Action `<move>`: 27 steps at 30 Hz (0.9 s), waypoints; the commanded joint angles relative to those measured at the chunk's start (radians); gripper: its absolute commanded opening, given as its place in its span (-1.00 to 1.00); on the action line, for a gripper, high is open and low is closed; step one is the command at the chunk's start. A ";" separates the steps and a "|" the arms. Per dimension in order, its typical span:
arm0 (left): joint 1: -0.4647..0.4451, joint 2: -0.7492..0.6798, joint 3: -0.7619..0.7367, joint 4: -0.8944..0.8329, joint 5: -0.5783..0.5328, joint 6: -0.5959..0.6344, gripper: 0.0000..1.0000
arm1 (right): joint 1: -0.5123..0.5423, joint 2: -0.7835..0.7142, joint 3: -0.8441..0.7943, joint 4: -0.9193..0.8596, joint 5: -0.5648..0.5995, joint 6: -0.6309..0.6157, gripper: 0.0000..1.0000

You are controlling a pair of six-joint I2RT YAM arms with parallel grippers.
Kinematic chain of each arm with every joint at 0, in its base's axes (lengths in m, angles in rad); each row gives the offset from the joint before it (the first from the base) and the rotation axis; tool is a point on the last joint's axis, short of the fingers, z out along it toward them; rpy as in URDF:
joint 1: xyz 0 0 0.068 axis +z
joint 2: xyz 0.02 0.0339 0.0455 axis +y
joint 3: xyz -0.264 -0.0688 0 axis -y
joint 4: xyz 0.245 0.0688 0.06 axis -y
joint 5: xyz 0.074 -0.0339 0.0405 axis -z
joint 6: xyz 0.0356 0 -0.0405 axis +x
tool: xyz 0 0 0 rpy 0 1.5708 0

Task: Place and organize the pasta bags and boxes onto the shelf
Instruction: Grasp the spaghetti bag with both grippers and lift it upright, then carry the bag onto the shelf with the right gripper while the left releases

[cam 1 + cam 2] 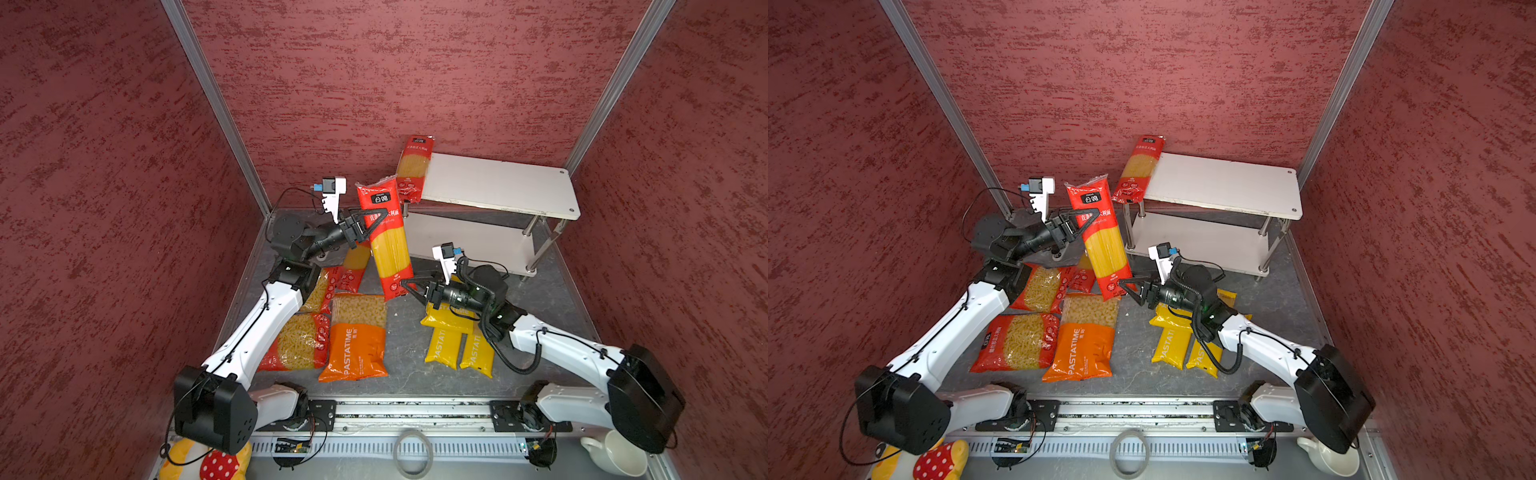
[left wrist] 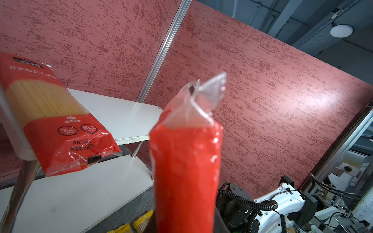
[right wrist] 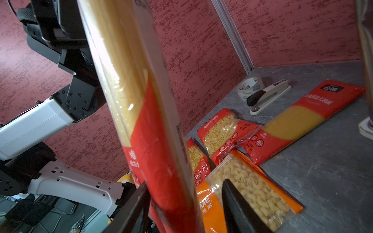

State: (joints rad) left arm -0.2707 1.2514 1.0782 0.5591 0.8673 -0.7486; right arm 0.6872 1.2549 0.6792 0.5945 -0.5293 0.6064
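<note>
Right, the left gripper (image 1: pixel 383 215) is clamped across the upper red band of a long red plastic spaghetti pack (image 1: pixel 388 249). It holds the pack nearly upright, clear of the grey floor (image 1: pixel 399 332), at the centre of both top views. Down at the pack's lower end the right gripper (image 1: pixel 409 283) has its jaws apart on either side of it, and the right wrist view shows one black finger (image 3: pixel 238 207) standing clear of the wrapper. Upper right of centre sits the white two-tier shelf with metal posts (image 1: pixel 498 183). A second red spaghetti pack (image 1: pixel 415 166) lies across the left end of its top board, overhanging the front edge. Lower left, an orange PASTATIME bag (image 1: pixel 357 345) and two wide red short-pasta bags (image 1: pixel 297 345) lie flat. Yellow PASTATIME packs (image 1: pixel 444 349) lie lower right of centre.
</note>
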 commanded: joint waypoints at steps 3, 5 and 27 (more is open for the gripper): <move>-0.018 0.010 0.080 0.130 -0.009 -0.057 -0.98 | -0.005 0.010 0.021 0.148 -0.064 0.077 -0.05; -0.020 0.018 0.084 0.128 -0.009 -0.057 -0.97 | -0.006 0.016 0.028 0.175 -0.073 0.093 -0.17; -0.019 0.040 0.093 -0.005 -0.097 -0.019 0.30 | -0.033 -0.047 0.145 0.198 0.078 0.126 -1.00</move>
State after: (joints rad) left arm -0.2859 1.3220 1.1744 0.5385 0.7906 -0.7868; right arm 0.6830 1.2648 0.7193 0.6865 -0.5419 0.6930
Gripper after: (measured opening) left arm 0.638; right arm 0.161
